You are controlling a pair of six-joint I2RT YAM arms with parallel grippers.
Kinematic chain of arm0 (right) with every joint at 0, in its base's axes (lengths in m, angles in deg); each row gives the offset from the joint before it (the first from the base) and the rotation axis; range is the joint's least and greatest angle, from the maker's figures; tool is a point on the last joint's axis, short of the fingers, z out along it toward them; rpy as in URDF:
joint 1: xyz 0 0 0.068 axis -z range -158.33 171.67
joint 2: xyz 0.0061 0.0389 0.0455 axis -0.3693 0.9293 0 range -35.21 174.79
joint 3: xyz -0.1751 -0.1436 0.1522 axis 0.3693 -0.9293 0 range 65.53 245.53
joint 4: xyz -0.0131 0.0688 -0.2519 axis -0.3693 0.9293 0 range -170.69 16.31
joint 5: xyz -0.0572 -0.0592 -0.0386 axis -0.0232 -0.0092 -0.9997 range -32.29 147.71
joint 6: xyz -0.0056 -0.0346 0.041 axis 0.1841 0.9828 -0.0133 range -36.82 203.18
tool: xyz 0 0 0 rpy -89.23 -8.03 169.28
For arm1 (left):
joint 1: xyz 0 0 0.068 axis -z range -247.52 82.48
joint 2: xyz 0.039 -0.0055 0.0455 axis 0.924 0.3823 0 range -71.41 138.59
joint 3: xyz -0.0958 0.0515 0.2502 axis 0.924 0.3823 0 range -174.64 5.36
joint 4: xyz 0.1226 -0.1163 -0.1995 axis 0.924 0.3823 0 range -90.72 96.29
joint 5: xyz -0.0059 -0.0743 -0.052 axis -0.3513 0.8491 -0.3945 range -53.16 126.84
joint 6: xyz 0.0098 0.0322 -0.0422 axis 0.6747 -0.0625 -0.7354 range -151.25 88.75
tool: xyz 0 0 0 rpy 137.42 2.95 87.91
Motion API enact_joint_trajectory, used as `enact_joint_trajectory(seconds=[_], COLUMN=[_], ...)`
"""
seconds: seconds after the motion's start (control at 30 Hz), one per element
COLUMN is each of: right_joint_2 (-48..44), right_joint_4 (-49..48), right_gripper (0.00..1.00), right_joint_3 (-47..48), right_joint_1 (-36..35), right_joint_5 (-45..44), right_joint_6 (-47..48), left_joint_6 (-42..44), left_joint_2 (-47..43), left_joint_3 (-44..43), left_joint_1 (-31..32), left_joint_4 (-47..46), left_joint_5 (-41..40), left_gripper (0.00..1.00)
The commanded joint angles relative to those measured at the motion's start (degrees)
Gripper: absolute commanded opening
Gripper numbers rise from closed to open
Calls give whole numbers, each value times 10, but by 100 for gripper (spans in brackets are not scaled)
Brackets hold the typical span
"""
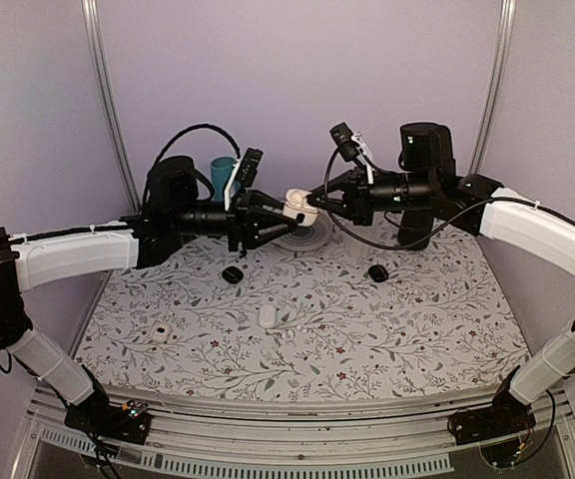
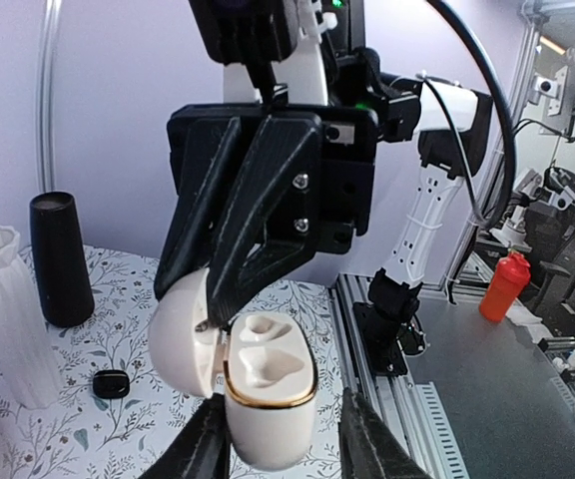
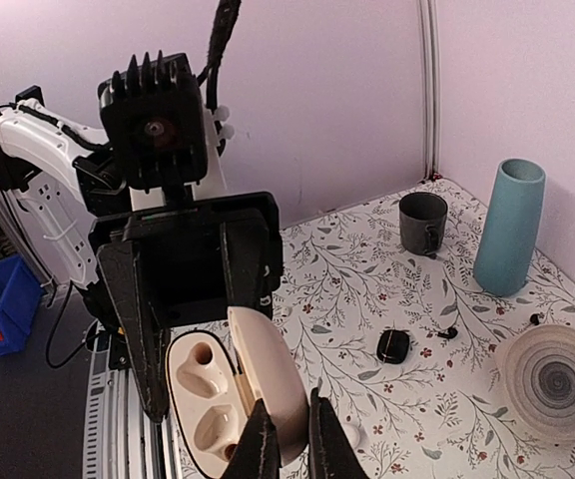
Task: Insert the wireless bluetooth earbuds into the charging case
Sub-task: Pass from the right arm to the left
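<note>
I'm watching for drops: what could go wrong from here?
1. The right gripper pinches only the open lid of the charging case, held above the table; it could slip.
2. At the left gripper, the jaws look not quite closed on the body; closing unevenly could twist the hinge.

The charging case (image 1: 299,207) hangs between the left arm (image 1: 78,254) and right arm (image 1: 542,235) above the table's (image 1: 417,339) rear, near a ribbed dish (image 1: 302,238), with one small case (image 1: 233,273) nearer on the left, another (image 1: 377,272) on the right, and a vase (image 1: 223,168) behind.
</note>
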Motion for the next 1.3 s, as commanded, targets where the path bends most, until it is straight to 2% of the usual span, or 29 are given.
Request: enact_joint_trajectory(seconds=[0.0, 0.17, 0.33, 0.5, 0.83, 0.97, 1.13, 1.27], right_joint_2=[8, 15, 11, -1, -9, -7, -15, -15], right_joint_4=[-2, -7, -14, -21, -58, -75, -115, -153], right_gripper=[4, 4, 4, 4, 4, 5, 5, 7], right_joint_3=[19, 18, 14, 6, -16, -25, -46, -63], right_joint_1=[-3, -3, -3, -3, -3, -3, -2, 0], right_joint_5=[-4, 0, -2, -11, -19, -10, 5, 24], right_joint_6=[-3, -24, -28, -25, -32, -41, -63, -88], left_joint_6=[-4, -8, -13, -22, -62, -71, -78, -72], left_joint_2=[-15, -17, -16, -14, -7, -12, -13, -16], left_joint_3=[-3, 5, 11, 18, 37, 53, 68, 95], left_joint_1=[10, 12, 13, 13, 13, 13, 13, 16], left_joint_4=[-25, -39, -48, -55, -112, -140, -166, -200], left_joint_5=[-3, -13, -31, -48, -55, -64, -69, -90], left_gripper=[36, 28, 28, 35, 28, 22, 0, 0])
